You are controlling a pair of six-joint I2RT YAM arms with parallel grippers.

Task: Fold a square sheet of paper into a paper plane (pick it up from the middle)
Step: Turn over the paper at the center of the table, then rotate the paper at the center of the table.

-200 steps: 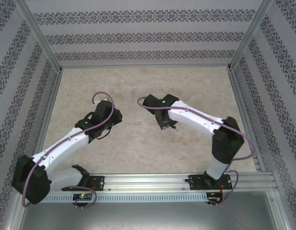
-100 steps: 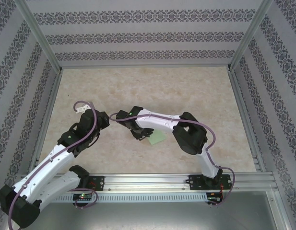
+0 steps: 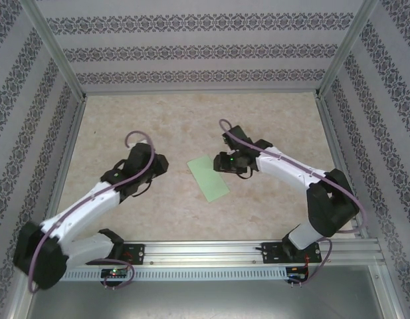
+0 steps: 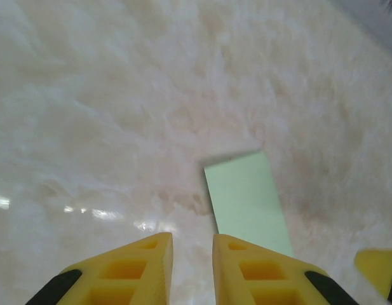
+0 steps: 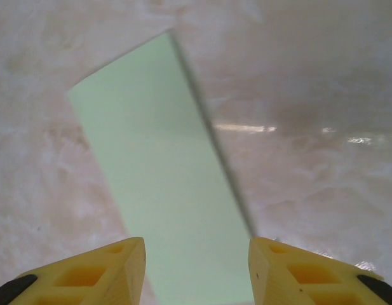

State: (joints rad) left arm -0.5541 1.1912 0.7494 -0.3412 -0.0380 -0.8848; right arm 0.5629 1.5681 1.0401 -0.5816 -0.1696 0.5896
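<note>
We see the pale green sheet of paper, a narrow rectangle, lying flat on the table between both arms, its long axis running far-left to near-right. The right gripper hangs over it with fingers about half open. The left gripper, nearby, holds nothing, its fingers narrowly parted.

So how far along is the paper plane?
Early. The green paper lies flat as a narrow rectangle, seemingly folded once in half. Nothing is held: the right gripper hovers open over it, the left gripper beside it. No nose or wing folds yet.
</note>
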